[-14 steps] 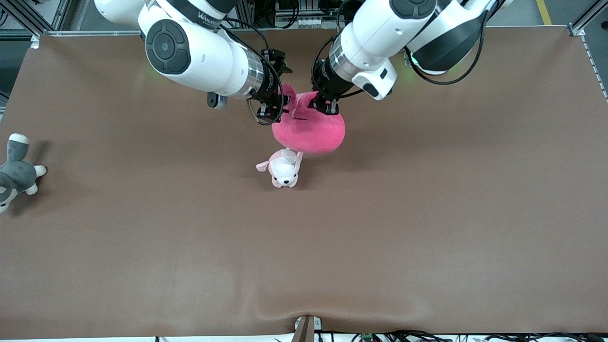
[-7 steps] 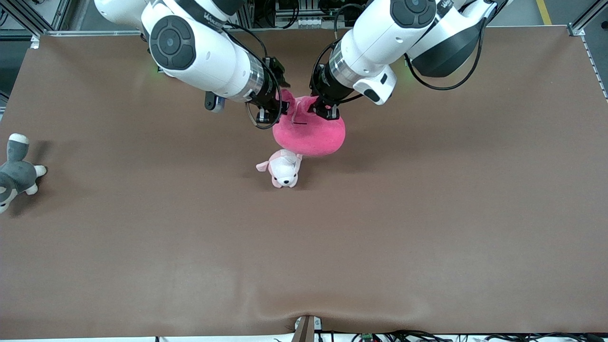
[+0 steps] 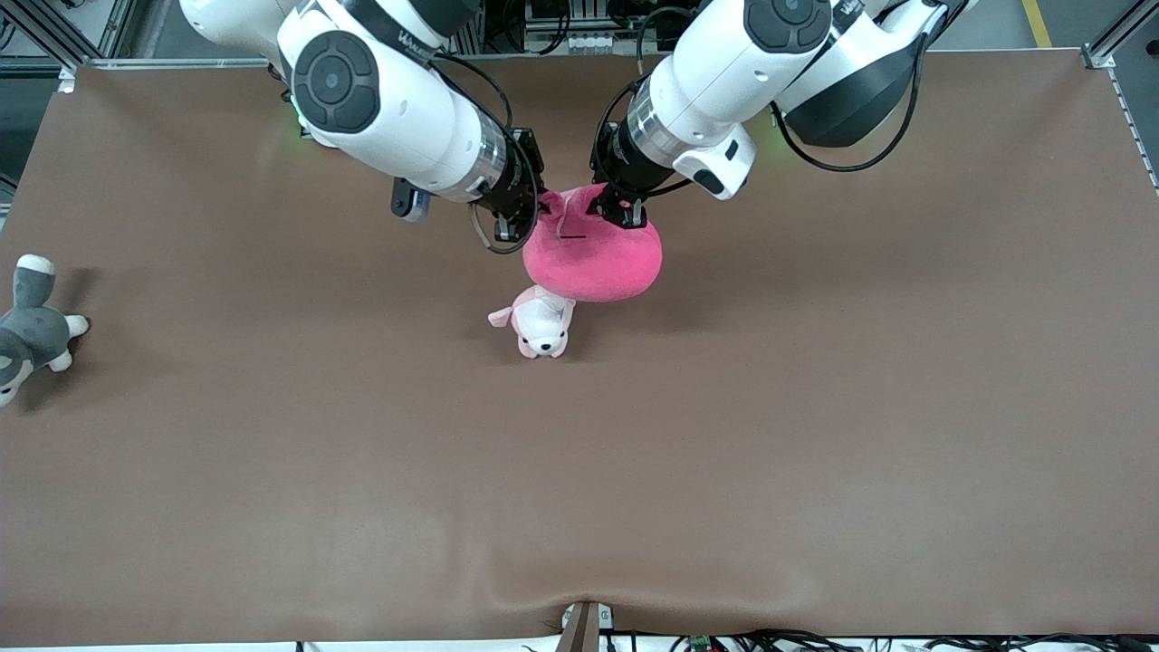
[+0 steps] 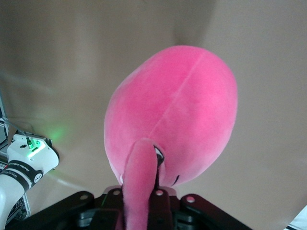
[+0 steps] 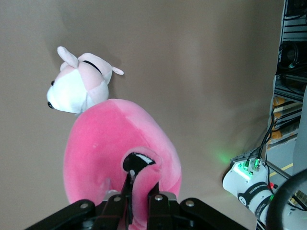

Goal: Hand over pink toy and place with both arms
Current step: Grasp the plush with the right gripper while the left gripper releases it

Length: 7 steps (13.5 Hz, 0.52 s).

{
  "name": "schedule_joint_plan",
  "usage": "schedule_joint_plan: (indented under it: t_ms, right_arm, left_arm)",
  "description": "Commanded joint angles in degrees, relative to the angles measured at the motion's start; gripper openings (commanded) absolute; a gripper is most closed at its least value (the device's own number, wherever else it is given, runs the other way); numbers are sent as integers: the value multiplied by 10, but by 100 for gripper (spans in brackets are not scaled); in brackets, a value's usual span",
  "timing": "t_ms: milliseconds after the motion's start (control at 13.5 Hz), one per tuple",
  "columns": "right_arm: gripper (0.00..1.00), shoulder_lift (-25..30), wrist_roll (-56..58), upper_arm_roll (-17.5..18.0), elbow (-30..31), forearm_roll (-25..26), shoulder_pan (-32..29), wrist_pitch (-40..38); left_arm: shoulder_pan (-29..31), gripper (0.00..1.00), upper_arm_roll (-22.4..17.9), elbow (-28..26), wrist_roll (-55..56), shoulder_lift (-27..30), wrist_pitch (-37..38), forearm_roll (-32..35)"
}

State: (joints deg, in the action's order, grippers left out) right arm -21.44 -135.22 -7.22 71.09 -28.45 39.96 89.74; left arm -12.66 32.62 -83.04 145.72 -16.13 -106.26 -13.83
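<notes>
The pink toy (image 3: 593, 263) hangs in the air between both arms, over the middle of the table and just above the small puppy plush. My left gripper (image 3: 621, 210) is shut on one of its stalks, which fills the gap between the fingers in the left wrist view (image 4: 143, 191). My right gripper (image 3: 532, 205) is closing on the other stalk, with the black eye patch (image 5: 136, 162) just past its fingertips (image 5: 128, 191). The toy's round body shows in the left wrist view (image 4: 182, 105) and the right wrist view (image 5: 103, 148).
A small pale pink-and-white puppy plush (image 3: 541, 323) lies on the brown table (image 3: 815, 407) under the toy, and shows in the right wrist view (image 5: 79, 88). A grey-and-white plush (image 3: 32, 330) lies at the right arm's end.
My right gripper has moved in toward the toy and is closing on the free stalk. The left gripper keeps its hold, and the toy has hardly moved.
</notes>
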Motion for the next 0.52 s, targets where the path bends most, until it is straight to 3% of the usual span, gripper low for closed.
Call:
schedule_joint_plan:
  t_ms: [0, 74, 296, 443]
  right_arm:
    - [0, 3, -7, 4, -10, 1, -32, -9]
    - [0, 4, -7, 3, -17, 4, -40, -23]
    - [0, 7, 26, 1, -38, 30, -87, -75]
    - [0, 8, 106, 4, -38, 33, -152, -93]
  left_arm:
    - [7, 78, 1, 13, 11, 0, 5, 1]
    - [9, 100, -1, 12, 9, 4, 11, 5]
    - [25, 100, -2, 14, -25, 19, 57, 51]
    - [58, 100, -2, 14, -131, 38, 113, 62]
